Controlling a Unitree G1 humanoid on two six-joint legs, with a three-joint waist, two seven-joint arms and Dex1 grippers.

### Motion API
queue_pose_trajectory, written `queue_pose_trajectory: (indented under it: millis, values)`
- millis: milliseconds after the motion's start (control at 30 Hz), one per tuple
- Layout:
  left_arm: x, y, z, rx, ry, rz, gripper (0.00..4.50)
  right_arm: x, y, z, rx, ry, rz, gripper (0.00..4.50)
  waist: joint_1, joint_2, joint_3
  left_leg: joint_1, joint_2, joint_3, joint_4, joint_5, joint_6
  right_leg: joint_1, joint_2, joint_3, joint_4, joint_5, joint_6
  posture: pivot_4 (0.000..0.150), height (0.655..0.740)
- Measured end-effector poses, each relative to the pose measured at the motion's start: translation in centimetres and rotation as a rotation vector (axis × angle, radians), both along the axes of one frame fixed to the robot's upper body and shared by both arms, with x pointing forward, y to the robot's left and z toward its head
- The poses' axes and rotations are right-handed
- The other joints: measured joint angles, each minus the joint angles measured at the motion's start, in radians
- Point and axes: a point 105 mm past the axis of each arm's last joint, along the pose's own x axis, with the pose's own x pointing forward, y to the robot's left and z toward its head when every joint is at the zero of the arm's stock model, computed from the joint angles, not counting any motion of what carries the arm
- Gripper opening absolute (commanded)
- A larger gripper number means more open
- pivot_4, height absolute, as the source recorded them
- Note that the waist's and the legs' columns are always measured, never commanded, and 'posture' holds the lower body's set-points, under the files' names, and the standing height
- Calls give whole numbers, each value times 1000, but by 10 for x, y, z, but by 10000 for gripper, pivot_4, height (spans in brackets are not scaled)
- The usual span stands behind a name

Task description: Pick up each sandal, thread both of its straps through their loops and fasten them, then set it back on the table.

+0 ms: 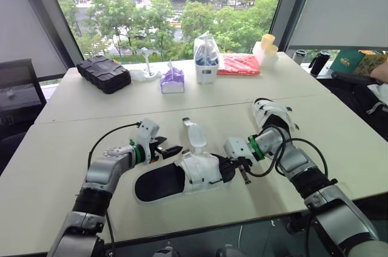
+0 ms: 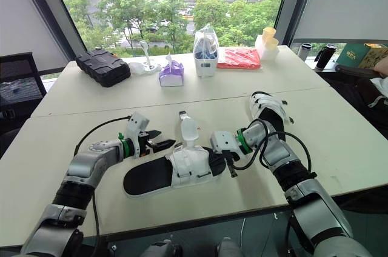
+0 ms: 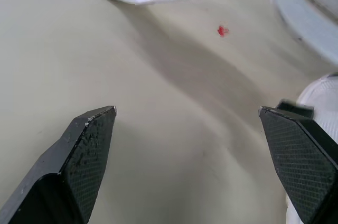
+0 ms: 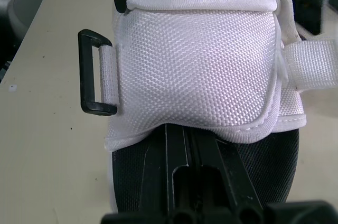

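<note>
A sandal (image 1: 182, 178) with a black sole and white woven upper lies flat near the table's front edge. One of its white straps (image 1: 194, 136) lies unfastened on the table, trailing away from it. A black loop (image 4: 95, 71) sticks out from the side of the upper. My left gripper (image 1: 167, 148) hovers open just left of the upper, its fingers (image 3: 90, 150) wide apart over bare table. My right gripper (image 4: 177, 134) is shut at the sandal's right end, resting on the black insole with its tips under the white flap. A second sandal (image 1: 273, 114) lies behind my right forearm.
Along the far side of the table (image 1: 91, 105) stand a black case (image 1: 104, 73), a purple tissue pack (image 1: 172, 80), a white container with a bag (image 1: 206, 63), a red packet (image 1: 239, 64) and yellow cups (image 1: 267, 48). A green box (image 1: 357, 60) sits off the table's right edge.
</note>
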Motion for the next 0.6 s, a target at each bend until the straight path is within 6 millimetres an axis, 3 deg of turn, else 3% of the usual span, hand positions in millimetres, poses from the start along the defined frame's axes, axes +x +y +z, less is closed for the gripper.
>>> queue_pose_trajectory:
  millis: [100, 200, 600]
  values:
    - [10, 0, 32, -137, -40, 8, 44887, 0, 1, 0, 1, -2, 3, 0, -1, -1, 0, 0, 0, 0, 0, 0, 0, 0, 0, 0, 0, 0, 0, 1500, 7400]
    - [8, -8, 46, -217, -29, -40, 44887, 0, 2, 0, 4, -4, 7, 0, -4, -1, 0, 0, 0, 0, 0, 0, 1, 0, 0, 0, 0, 0, 0, 1500, 7400]
    - [-10, -55, 5, -295, 283, -190, 44887, 1, 2, 0, 6, -4, 4, 0, -3, -1, 1, 0, 0, 0, 0, 0, 0, 0, 1, 0, 1, 0, 0, 1500, 7400]
